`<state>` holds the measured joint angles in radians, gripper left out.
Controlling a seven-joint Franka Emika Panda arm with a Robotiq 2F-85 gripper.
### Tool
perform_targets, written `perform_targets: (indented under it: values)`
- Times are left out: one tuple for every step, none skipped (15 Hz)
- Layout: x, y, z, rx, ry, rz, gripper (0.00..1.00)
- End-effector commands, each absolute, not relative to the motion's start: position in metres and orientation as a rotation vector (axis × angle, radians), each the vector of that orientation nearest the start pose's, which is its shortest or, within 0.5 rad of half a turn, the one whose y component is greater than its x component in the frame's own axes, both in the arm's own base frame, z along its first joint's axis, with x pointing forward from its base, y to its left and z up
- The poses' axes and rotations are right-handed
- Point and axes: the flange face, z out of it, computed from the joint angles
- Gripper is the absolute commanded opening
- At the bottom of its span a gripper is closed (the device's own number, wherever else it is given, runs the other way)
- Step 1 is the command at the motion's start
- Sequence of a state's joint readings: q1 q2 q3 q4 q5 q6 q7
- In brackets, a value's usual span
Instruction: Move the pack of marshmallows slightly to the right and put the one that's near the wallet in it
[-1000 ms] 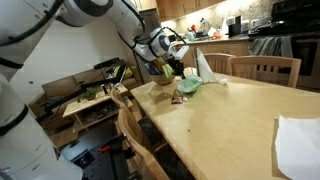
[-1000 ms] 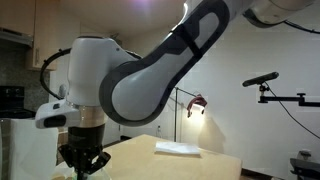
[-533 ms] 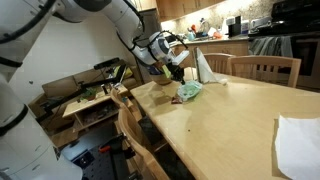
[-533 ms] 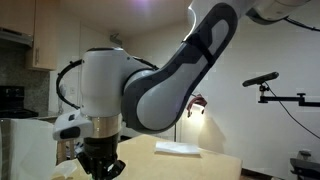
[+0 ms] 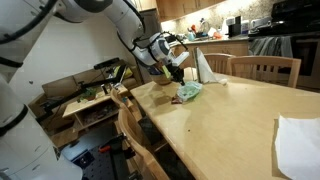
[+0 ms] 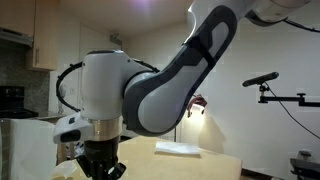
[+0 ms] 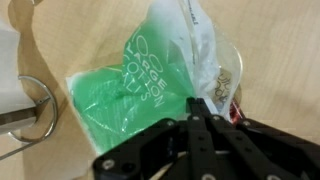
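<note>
On the wooden surface (image 5: pixel 230 120), our hand (image 7: pixel 195 103) sits over the green pack of cotton balls (image 7: pixel 130 90).

Our hand is shut tight, with its tips pressed together right on the pack. We cannot tell if it pinches a bit of the plastic. Since a second ago the arm has slid a little sideways and the pack has shifted with it, so we think the first move is nearly done. We cannot pick out the wallet or the loose cotton ball yet. A white napkin (image 5: pixel 203 68) stands just behind the pack and could get bumped. A chair (image 5: pixel 265 68) waits further back.
</note>
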<state>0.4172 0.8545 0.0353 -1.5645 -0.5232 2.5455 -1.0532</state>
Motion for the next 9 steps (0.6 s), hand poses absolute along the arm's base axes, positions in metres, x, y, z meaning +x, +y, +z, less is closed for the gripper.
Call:
perform_targets:
  values:
    - [0.646,0.302,0.163,1.686,2.255,0.075,0.0]
    - [0.649,0.297,0.167,1.693,2.236,0.075,0.0]
    - [0.652,0.29,0.173,1.717,2.211,0.088,0.0]
    - [0.655,0.283,0.178,1.737,2.176,0.102,0.0]
    - [0.659,0.272,0.183,1.769,2.138,0.113,0.0]
    - [0.663,0.261,0.187,1.808,2.101,0.119,0.0]
    - [0.668,0.25,0.191,1.853,2.055,0.129,0.0]
    - [0.671,0.239,0.193,1.89,2.016,0.14,0.0]
    - [0.674,0.228,0.192,1.927,1.974,0.142,0.0]
